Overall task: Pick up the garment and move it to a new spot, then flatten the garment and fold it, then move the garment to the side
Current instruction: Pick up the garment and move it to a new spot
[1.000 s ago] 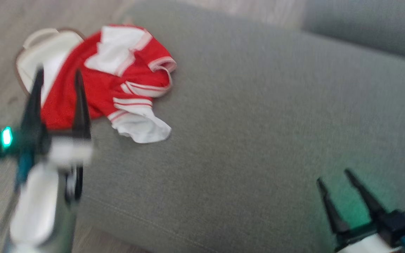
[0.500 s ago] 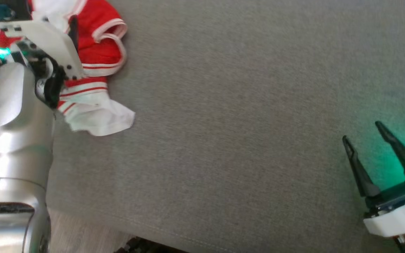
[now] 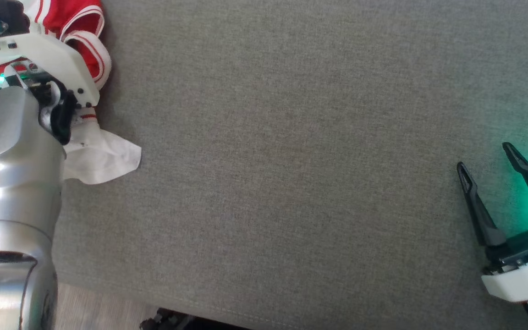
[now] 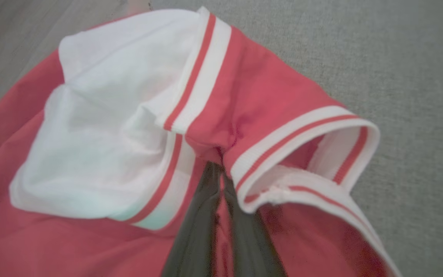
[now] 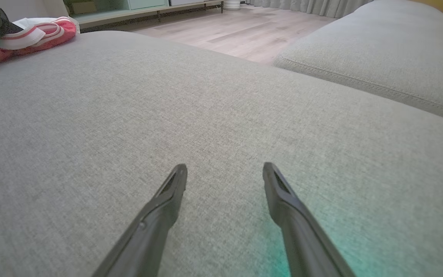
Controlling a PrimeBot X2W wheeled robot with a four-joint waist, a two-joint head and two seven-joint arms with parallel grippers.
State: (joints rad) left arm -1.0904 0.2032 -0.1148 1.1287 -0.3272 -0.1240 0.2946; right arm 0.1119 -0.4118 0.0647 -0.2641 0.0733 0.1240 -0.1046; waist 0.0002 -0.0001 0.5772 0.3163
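Work surface: a broad grey woven-fabric sofa cushion (image 3: 291,160). A pale wood-plank floor (image 5: 244,30) lies beyond its far edge, and a second grey cushion (image 5: 379,50) sits off its right side. Your task item, the red jersey-knit garment (image 4: 275,100) with white panels and red-and-white striped trim, lies bunched at the cushion's far left corner. One white flap (image 3: 103,160) of it is spread flat on the fabric, toward the near edge. Your left gripper (image 4: 218,171) is down in the bunch. In the left wrist view its two dark fingers are drawn almost together, with a thin fold of red cloth pinched between them, just beside an open striped cuff (image 4: 344,154). In the head view the silver left forearm (image 3: 12,183) lies over the near part of the garment. Your right gripper (image 3: 486,158) is by the cushion's right edge, well apart from the garment. Its fingers are spread wide with nothing between them, and a green glow falls on the fabric beside it. You cannot tell from either view whether its tips touch the cushion.
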